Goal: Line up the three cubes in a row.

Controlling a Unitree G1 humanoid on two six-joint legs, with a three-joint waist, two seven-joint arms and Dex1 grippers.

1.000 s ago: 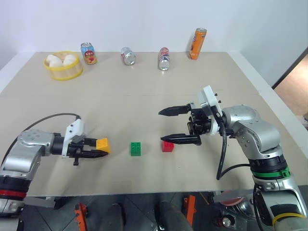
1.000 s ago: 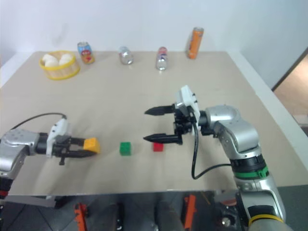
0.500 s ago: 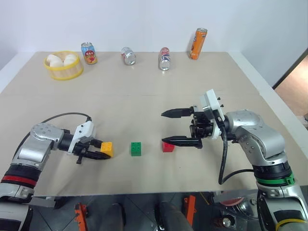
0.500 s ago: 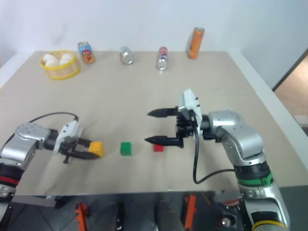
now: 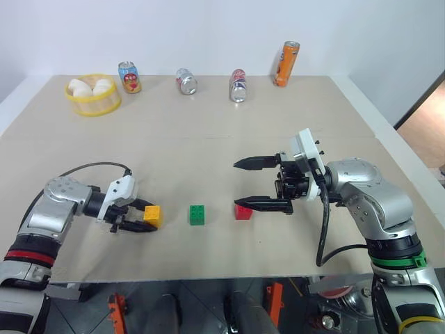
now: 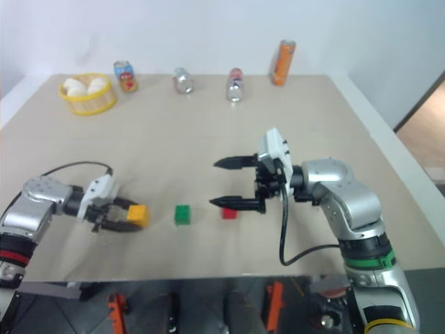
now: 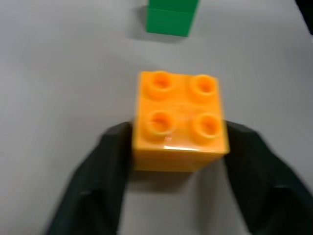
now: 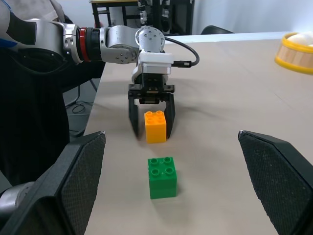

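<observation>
The three cubes lie in a row near the table's front: yellow-orange cube (image 5: 152,215) at the left, green cube (image 5: 197,214) in the middle, red cube (image 5: 242,211) at the right. My left gripper (image 5: 151,216) is open, low over the table, with one finger on each side of the yellow-orange cube (image 8: 155,126). That cube rests on the table with small gaps to the fingers (image 7: 98,186). My right gripper (image 5: 236,184) hangs wide open above the table. Its lower finger crosses in front of the red cube and hides part of it.
A yellow basket (image 5: 91,104) of white eggs stands at the back left. Along the back edge are a blue-red can (image 5: 128,76), two tipped cans (image 5: 185,81) (image 5: 237,85) and an upright orange can (image 5: 286,62). The table's front edge runs just below the cubes.
The left gripper, shut on the yellow-orange cube until half a second ago, has spread its fingers; the cube now rests on the table. The right arm has kept still.
</observation>
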